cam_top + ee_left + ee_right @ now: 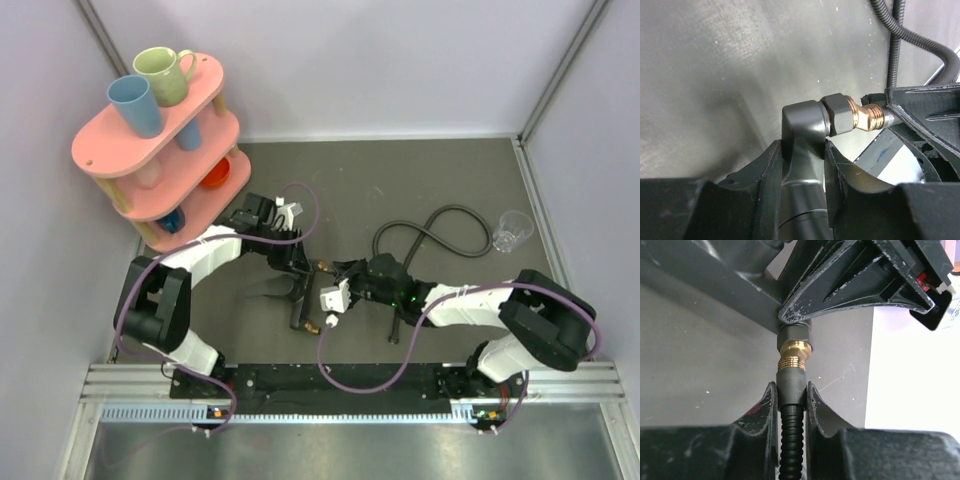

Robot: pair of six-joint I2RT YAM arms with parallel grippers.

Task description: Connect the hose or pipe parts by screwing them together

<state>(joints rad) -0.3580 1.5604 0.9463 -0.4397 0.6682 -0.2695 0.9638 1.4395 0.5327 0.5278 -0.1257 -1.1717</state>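
Hose (790, 440) and forked fitting (802, 125) meet end to end above the worktop (400, 170), each held by one arm. Our left claw (803, 165) is clenched on the fitting's dark body. Our right claw (791, 400) sits just beside the fitting, its fingers pressed against both sides of the hose's end collar (791, 382), so we read it as grasping the hose.

We judge the job to be partly done. The parts are picked up and lined up, and the collar is brought onto the fitting's brass thread (866, 116). A band of brass shows between the collar and the fitting's dark nut, so we think more turning is left before the joint is snug. The fitting's second brass end (313, 325) hangs free with nothing attached.

Much is hidden from us. The thread runs inside the collar, so we cannot tell how far it has caught, or whether it has caught at all. In the top view the brass at the joint shows between the two claws. In the left wrist view a right-claw finger hides the collar. Away from the fitting, the hose loops across the worktop toward a clear plastic cup (512, 231), and part of its run passes under the right arm.
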